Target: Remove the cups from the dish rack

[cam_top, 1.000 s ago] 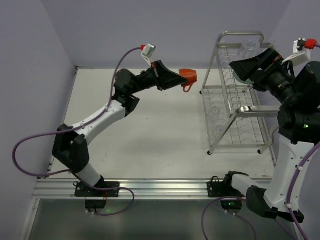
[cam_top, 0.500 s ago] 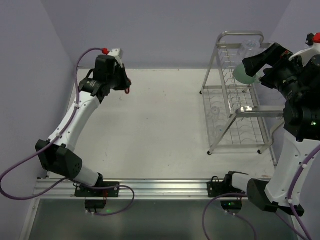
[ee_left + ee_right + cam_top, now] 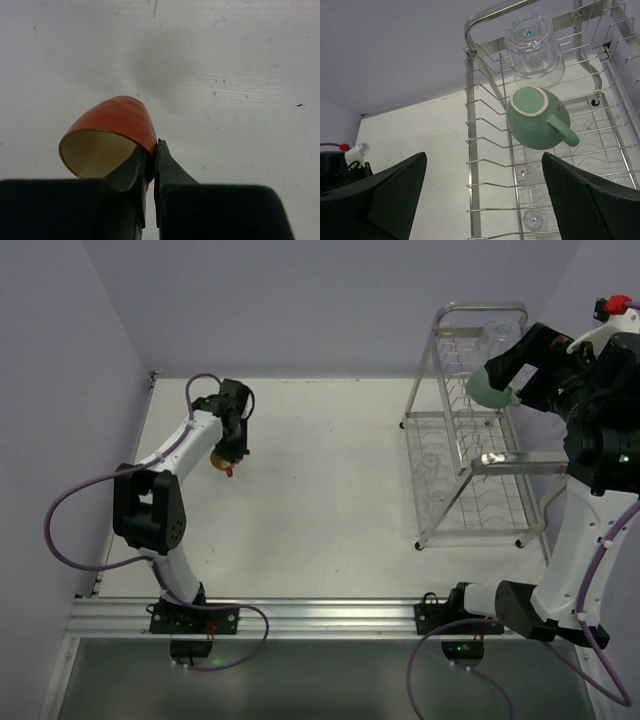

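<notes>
My left gripper is shut on the rim of the orange-red mug, one finger inside and one outside, and holds it tilted over the left part of the table. The left wrist view shows the mug and my gripper closely. My right gripper is open and empty above the top tier of the dish rack. The mint-green mug and the clear glass tumbler sit upside down on that tier, ahead of my open right gripper.
The rack stands at the table's right side, its looped handle toward the back wall. Purple walls close in the left and back. The left arm's purple cable loops out on the left.
My left arm has swung the orange-red mug from beside the rack to the left side of the table and lowered it. My right gripper has stayed over the rack's top tier, shifting slightly.
</notes>
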